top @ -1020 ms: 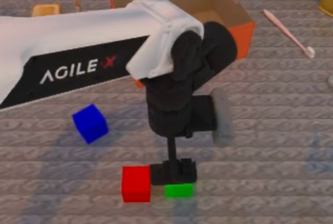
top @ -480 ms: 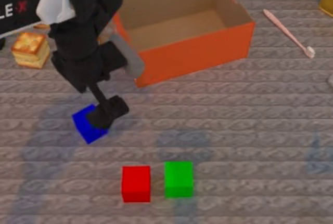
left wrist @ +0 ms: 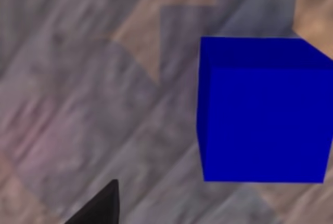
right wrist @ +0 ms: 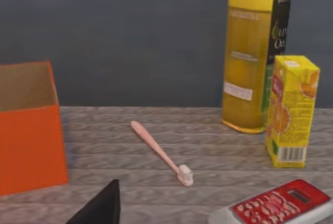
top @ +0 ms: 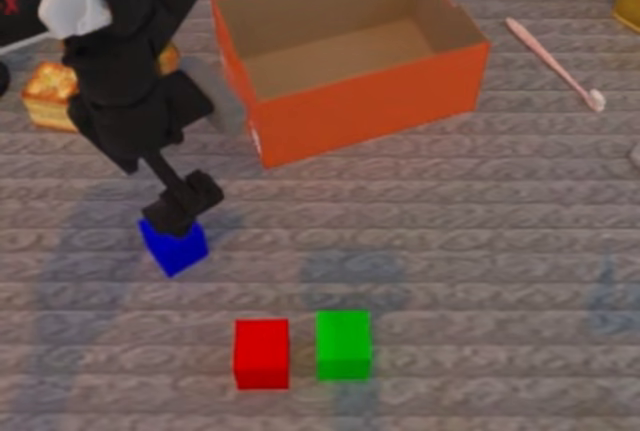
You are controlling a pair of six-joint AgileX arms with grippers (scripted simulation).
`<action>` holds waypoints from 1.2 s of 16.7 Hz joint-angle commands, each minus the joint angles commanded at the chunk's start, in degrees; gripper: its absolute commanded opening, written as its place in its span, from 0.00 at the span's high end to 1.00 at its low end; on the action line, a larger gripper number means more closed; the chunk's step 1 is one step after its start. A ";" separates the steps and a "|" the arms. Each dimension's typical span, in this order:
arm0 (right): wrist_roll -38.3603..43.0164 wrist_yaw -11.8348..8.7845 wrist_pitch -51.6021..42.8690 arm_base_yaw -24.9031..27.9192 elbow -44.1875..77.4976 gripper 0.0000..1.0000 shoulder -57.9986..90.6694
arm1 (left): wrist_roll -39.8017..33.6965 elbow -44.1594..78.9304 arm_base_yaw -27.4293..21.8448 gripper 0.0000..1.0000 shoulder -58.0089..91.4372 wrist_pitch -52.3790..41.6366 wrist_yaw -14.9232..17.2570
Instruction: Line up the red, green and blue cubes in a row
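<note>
Grey-brown wood planks form the table (top: pixel 520 251) top, with a dark wall behind it in the right wrist view. Far left at the back sits a yellow toast-like block (top: pixel 48 91), partly under my left arm. My left gripper (top: pixel 183 213) hangs over the back edge of the blue cube (top: pixel 176 247), which lies left of centre and turned askew to the table's lines; in the left wrist view the cube (left wrist: pixel 263 109) fills one side and only one dark fingertip shows, so I cannot tell whether the pincer is open or closed, nor whether it touches the cube. Nearer the front edge, the red cube (top: pixel 262 353) and green cube (top: pixel 343 345) stand side by side, just apart and squared up, red on the left. I judge two thirds of the job done: that pair already makes the start of a row, and the blue one, well apart from them and farther back, is left to fetch and set in line. Behind them stands the open orange box (top: pixel 370 101), then a pink toothbrush (top: pixel 555 63) toward the right. My right arm is out of the top view, parked; its wrist view shows a yellow bottle (right wrist: pixel 255 52), a juice carton (right wrist: pixel 290 110) and a red phone (right wrist: pixel 276 206).
</note>
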 joint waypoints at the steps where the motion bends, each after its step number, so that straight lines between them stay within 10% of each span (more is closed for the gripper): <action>1: 0.00 0.00 0.00 0.00 0.00 0.00 0.00 | -0.06 -0.60 0.07 0.00 0.33 0.74 0.01; 14: 0.00 0.00 0.00 0.00 0.00 0.00 0.00 | 0.15 -11.05 0.29 0.00 7.43 18.34 0.07; 20: 0.00 0.00 0.00 0.00 0.00 0.00 0.00 | 0.15 -11.05 0.29 0.45 7.43 18.34 0.07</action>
